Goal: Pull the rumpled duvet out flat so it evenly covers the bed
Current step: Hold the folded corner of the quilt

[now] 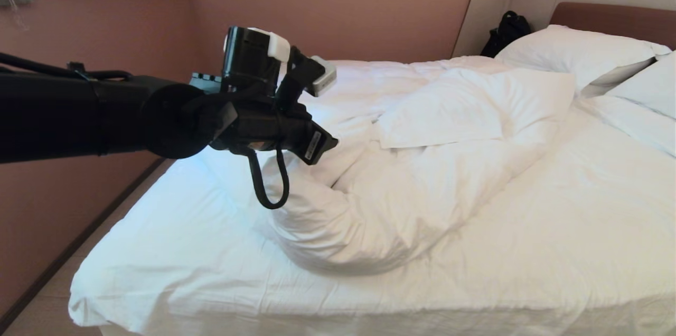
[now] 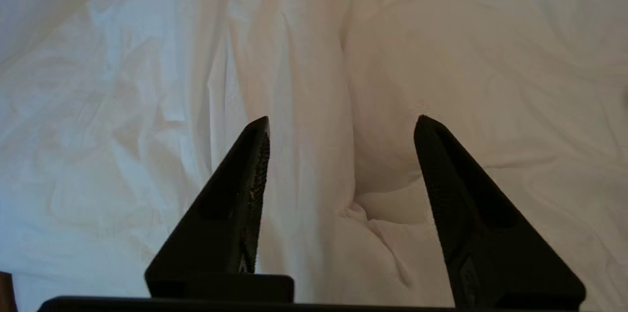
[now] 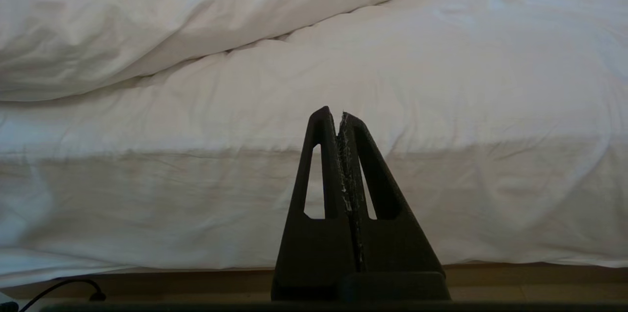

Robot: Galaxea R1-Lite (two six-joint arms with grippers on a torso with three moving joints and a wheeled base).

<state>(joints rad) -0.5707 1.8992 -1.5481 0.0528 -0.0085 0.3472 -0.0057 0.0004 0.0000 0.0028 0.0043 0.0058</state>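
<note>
Duvet (image 1: 401, 209) lies on the bed (image 1: 607, 40), bunched into a ridge running from the left middle toward the pillows (image 1: 575, 50) at the headboard end on the right. A folded flap sits on top of the ridge. Bag (image 1: 507, 32) stands behind the pillows against the headboard surround. Left gripper (image 1: 330, 148) hangs above the ridge's left end. Right gripper (image 3: 341, 116) sits low before the bed's near edge.
</note>
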